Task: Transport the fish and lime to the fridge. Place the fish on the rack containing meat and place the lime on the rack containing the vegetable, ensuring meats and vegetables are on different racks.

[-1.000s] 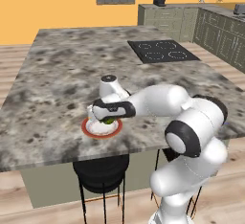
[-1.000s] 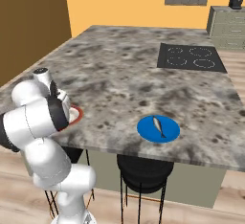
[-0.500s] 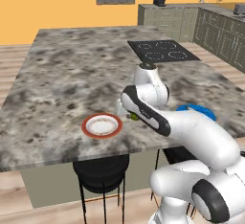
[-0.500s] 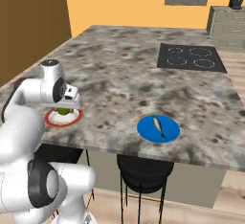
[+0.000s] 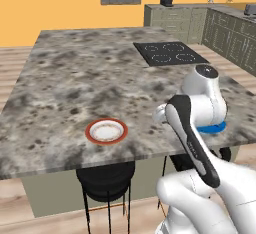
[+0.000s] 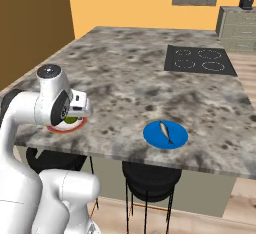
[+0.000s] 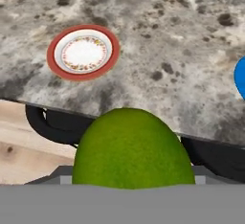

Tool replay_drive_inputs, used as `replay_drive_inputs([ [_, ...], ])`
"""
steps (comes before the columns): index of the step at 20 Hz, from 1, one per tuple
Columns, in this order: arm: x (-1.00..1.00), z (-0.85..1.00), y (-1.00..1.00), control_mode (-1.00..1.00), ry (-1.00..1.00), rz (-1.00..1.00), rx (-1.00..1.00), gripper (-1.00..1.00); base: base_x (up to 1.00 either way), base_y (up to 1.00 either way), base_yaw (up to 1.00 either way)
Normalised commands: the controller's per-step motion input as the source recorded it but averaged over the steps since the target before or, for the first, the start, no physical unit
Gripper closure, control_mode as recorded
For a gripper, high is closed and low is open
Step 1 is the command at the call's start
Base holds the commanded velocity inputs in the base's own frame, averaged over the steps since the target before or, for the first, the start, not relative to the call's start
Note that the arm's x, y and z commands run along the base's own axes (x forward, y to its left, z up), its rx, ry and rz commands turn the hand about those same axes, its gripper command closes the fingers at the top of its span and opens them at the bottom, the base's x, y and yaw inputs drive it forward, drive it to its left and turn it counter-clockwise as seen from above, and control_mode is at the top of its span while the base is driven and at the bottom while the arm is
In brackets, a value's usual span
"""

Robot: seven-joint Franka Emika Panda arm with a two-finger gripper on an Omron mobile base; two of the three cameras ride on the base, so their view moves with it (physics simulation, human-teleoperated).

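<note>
The lime [image 7: 131, 149] is a smooth green ball that fills the bottom middle of the hand view and hides the fingertips. My gripper [image 6: 74, 118] is shut on the lime [image 6: 70, 121], raised above the island's near edge. To its left lies an empty red-rimmed plate [image 7: 83, 52], also seen in the left base view [image 5: 106, 131]. The fish [image 6: 165, 132] lies on a blue plate [image 6: 165, 135] near the island's front edge. My arm covers most of that blue plate [image 5: 212, 128] in the left base view. The fridge and its racks are out of view.
A black cooktop [image 5: 170, 53] is set into the far part of the marbled island counter [image 5: 80, 78]. Black stools [image 5: 106, 180] [image 6: 150, 180] stand under the front edge. Grey cabinets [image 5: 175, 15] line the back wall.
The arm has lifted the lime off the red-rimmed plate and swung right along the island's front edge. The plate is now empty. The fish has not moved.
</note>
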Motion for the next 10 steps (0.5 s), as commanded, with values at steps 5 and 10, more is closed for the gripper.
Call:
replay_drive_inputs([
  [5,-0.69,0.85,-0.17,-1.0,0.03,-0.2,0.0,1.0,0.0,0.0,0.0],
  [10,-0.77,0.99,-0.15,-1.0,0.03,-0.18,0.0,1.0,0.0,0.0,0.0],
])
